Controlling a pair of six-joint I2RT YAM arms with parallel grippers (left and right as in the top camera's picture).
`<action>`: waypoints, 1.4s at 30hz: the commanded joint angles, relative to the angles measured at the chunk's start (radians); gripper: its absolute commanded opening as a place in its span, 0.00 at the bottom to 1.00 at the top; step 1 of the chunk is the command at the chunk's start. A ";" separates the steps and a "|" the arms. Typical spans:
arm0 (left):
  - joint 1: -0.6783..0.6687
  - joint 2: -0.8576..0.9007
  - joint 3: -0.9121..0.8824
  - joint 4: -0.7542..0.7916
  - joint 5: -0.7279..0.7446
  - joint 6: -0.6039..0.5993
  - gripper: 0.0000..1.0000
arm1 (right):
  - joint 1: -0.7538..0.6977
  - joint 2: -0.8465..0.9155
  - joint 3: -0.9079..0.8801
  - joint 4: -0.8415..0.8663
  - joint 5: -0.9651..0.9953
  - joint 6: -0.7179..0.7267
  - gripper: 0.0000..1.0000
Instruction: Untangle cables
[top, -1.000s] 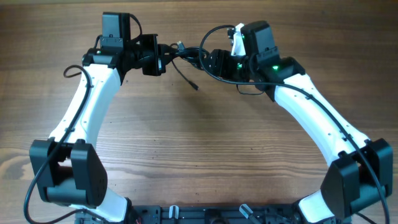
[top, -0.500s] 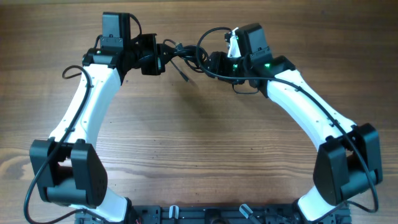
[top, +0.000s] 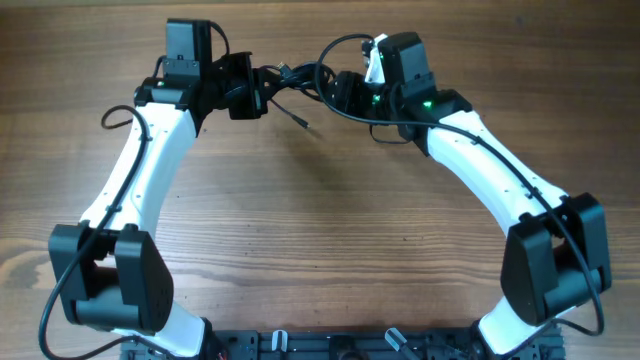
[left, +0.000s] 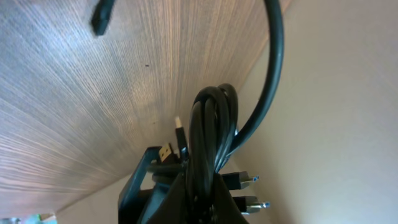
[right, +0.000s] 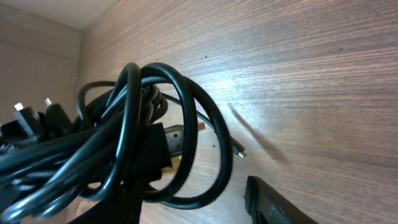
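Knotted thin black cables (top: 292, 80) over the far side of the brown wooden table (top: 320, 230)
We see the left gripper (top: 262, 90) clamped on the bundle; its loops drape across the right gripper (top: 338, 95), whose jaws are parted.

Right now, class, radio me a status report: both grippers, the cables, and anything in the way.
Left gripper shut on the cables. Right gripper open at a loop, not clamped. Bundle knotted, one plug end trailing loose. No obstacle seen.
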 joint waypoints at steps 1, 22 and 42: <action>-0.054 -0.014 0.012 -0.006 0.086 -0.060 0.04 | 0.004 0.062 0.004 0.037 0.033 0.028 0.48; -0.020 -0.014 0.012 0.049 -0.104 -0.058 0.04 | 0.004 0.109 0.004 -0.060 -0.013 0.027 0.04; -0.020 -0.011 0.012 -0.201 -0.391 0.492 0.04 | -0.028 -0.119 0.004 -0.591 0.195 -0.195 0.04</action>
